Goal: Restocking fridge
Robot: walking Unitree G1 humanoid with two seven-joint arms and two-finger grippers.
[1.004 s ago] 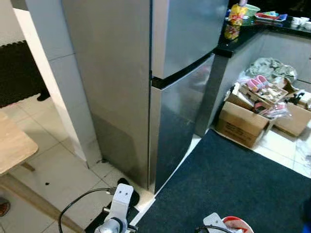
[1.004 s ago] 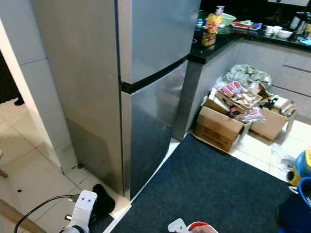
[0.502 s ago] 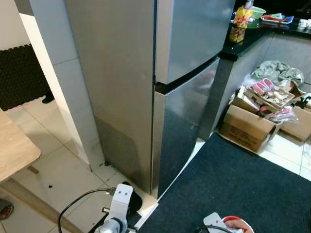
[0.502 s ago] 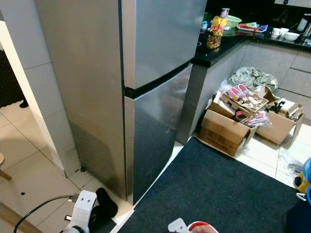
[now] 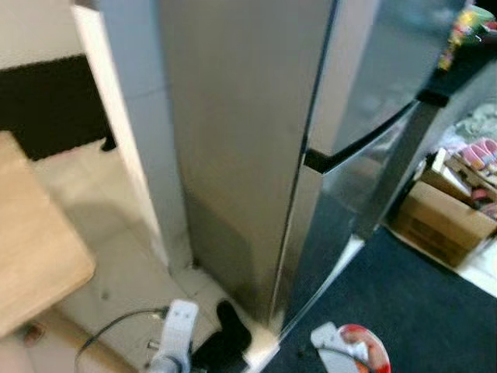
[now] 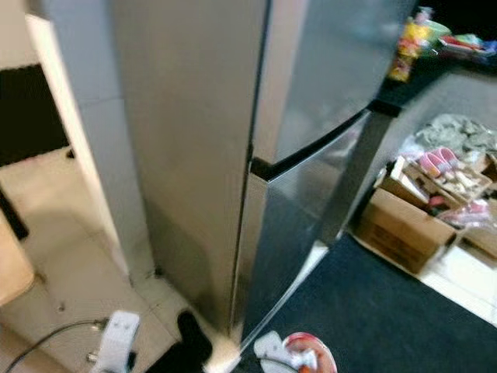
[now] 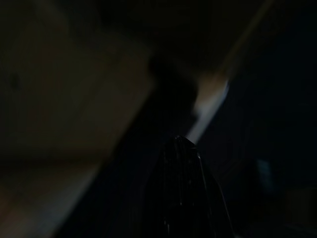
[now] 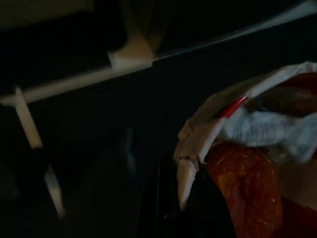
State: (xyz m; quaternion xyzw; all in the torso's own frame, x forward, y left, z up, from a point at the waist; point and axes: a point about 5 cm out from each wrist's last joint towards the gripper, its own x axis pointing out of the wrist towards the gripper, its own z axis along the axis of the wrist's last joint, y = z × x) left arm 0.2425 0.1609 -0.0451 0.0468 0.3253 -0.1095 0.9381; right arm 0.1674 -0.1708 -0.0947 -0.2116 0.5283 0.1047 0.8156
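Note:
A tall stainless-steel fridge [image 5: 233, 155] stands right before me, its upper door [image 6: 334, 70] and lower door [image 6: 295, 225] both closed, with a black gap [image 5: 349, 148] between them. My right arm hangs low at the picture's bottom edge with a red and white packet [image 5: 359, 347] in its hand. In the right wrist view the right gripper [image 8: 198, 173] is shut on that packet [image 8: 242, 148]. The left arm [image 5: 175, 334] hangs idle beside the fridge's corner. In the dark left wrist view the left gripper [image 7: 181, 141] has its black fingers pressed together.
A wooden table [image 5: 31, 241] juts in at the left. A white tiled pillar [image 5: 132, 132] adjoins the fridge. A black thing [image 5: 225, 342] lies on the floor by the corner. A dark mat [image 6: 404, 318] lies before the doors; cardboard boxes [image 6: 400, 229] stand under the black counter [image 6: 388, 105].
The whole picture has shifted and blurred: the camera has swung left and closer to the fridge. Both arms hang as before, the packet still held.

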